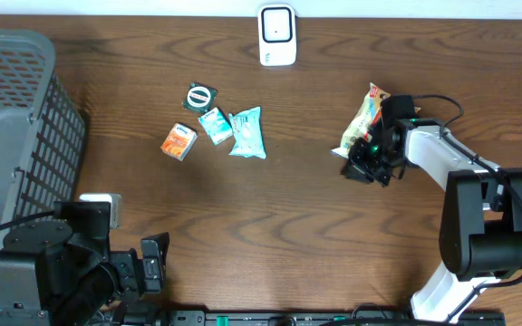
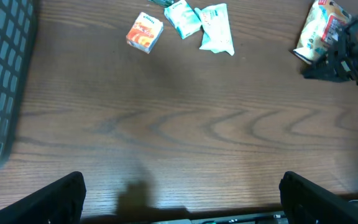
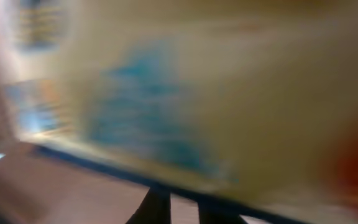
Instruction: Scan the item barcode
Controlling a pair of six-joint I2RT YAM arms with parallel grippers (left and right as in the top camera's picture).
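yellowish snack packet (image 1: 366, 116) is held slanted in the right gripper, right of centre; white scanner (image 1: 277, 34) sits at top middle edge.

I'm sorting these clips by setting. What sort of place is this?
Probably a mock shop checkout set up on a wooden table: a white scanner stands at the far edge, small packaged goods lie loose, and a grey mesh basket sits at one side.

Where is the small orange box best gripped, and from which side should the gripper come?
Probably straight down from above, since the orange box lies flat on the table. Turn the wrist to its slant and close across its two longer sides; the teal packet lies close at its upper right.
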